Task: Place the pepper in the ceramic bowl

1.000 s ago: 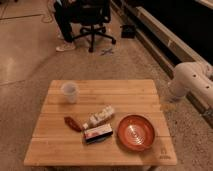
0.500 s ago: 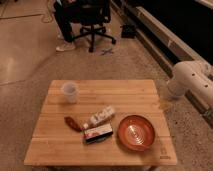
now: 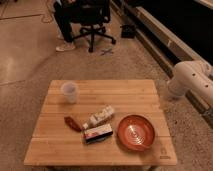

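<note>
Nothing has shifted since the earlier frames: the pepper (image 3: 72, 123) lies on the wooden counter (image 3: 125, 92), just left of the white bottle (image 3: 99, 117) and the box (image 3: 98, 133), apart from the orange bowl (image 3: 136, 132). A cup (image 3: 69, 92) stands behind. Only the white arm (image 3: 190, 80) shows at the right edge; its claw is out of sight, partly open.

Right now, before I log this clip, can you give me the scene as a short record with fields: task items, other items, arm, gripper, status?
surface: wooden table
pepper: lying front left of centre, apart from the bowl
ceramic bowl: front right, nothing in it
plastic cup: upright, back left
white bottle: on its side, centre
red-and-white box: between pepper and bowl
arm: white segment at right, beyond the table edge
gripper: out of frame, partly open
status: pepper not yet in bowl
</note>
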Robot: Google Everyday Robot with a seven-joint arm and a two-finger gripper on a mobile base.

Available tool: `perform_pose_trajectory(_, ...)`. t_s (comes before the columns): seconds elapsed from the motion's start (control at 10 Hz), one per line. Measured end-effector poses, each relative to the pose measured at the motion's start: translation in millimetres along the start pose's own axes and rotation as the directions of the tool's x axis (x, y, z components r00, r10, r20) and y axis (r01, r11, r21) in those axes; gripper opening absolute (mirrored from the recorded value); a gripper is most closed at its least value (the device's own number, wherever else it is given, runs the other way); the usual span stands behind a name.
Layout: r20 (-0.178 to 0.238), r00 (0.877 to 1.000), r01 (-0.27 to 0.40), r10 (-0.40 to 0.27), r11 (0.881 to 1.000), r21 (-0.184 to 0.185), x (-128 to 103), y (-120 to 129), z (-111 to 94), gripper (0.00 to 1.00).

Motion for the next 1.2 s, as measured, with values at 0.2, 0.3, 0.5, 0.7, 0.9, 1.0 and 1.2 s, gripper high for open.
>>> perform_pose_trajectory(0.2, 0.003, 1.000, 0.002, -0.002, 1.000, 0.004, -4.0, -1.6, -0.8, 0.41)
perform_pose_trajectory(0.3, 0.003, 1.000, 0.001, -0.001, 1.000, 0.007, 0.0, -2.8, -3.4, 0.41)
perform_pose_trajectory(0.5, 0.003, 1.000, 0.006, -0.006, 1.000, 0.003, -3.7, -0.5, -8.6, 0.41)
perform_pose_trajectory(0.7, 0.000, 1.000, 0.001, -0.001, 1.000, 0.003, -5.2, -0.7, -2.7, 0.41)
perform_pose_trajectory(0.9, 0.002, 1.000, 0.000, 0.000, 1.000, 0.005, -1.5, -1.8, -5.3, 0.41)
perform_pose_trajectory(1.0, 0.000, 1.000, 0.002, -0.002, 1.000, 0.000, -1.9, 0.1, -6.5, 0.41)
perform_pose_trajectory(1.2, 0.000, 1.000, 0.004, -0.004, 1.000, 0.001, -5.2, -0.2, -4.6, 0.41)
